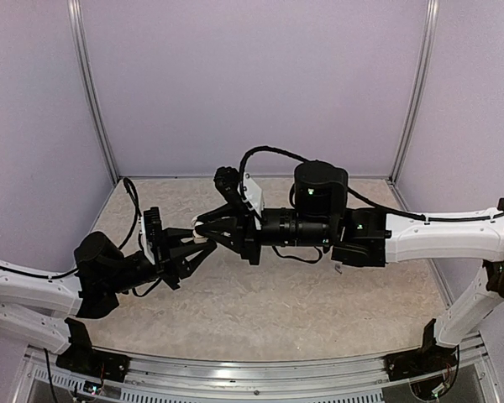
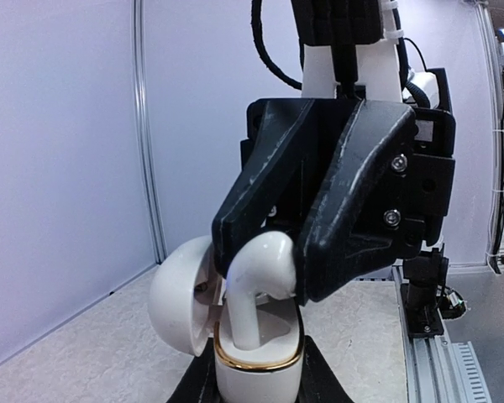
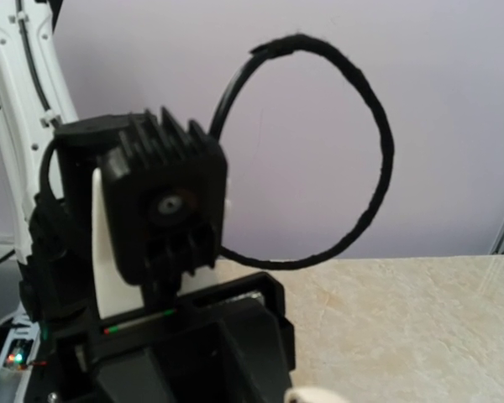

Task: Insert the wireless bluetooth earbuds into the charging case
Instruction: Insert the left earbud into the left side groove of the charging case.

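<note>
in the left wrist view the right pincer (image 2: 273, 270) covers the top of the earbud (image 2: 249, 312), and the charging case (image 2: 256, 379) is cut off by the lower edge. in the top view both are too small to tell.

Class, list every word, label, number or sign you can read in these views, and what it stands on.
None can be read. The charging case, the earbud and the right claw holding it show no print. The small lit board shows only coloured lights.
</note>
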Available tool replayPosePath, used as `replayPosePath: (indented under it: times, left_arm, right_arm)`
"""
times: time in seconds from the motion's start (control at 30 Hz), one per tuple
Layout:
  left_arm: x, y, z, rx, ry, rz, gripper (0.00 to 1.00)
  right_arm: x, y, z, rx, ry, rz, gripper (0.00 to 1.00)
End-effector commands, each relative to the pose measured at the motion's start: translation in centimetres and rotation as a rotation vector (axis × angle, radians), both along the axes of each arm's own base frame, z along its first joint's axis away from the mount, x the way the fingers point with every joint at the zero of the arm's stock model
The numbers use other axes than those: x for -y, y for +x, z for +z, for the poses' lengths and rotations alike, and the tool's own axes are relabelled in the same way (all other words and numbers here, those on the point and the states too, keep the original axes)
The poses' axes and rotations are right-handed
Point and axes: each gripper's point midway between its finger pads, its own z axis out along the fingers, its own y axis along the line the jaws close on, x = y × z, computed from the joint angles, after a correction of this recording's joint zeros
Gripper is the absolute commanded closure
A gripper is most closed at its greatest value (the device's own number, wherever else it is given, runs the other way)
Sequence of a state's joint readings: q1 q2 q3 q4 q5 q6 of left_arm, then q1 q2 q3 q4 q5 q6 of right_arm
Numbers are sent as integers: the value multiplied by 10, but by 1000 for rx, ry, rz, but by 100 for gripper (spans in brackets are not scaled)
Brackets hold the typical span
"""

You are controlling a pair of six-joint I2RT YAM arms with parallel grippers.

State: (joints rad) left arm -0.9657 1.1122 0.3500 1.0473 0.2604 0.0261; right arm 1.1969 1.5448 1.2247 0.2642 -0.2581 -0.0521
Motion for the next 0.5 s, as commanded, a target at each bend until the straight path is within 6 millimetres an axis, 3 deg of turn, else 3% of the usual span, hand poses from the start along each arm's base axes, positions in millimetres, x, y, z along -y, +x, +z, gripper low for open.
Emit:
replayPosePath:
  times: [0.0, 0.47]
  left_arm:
    - [0, -8, 17, 45, -46, -40, 96]
    - [0, -10, 17, 47, -44, -49, 96]
  right_arm:
    - [-7, -4, -26, 2, -104, 22, 86]
    - [-2, -2, -29, 8, -137, 4, 76]
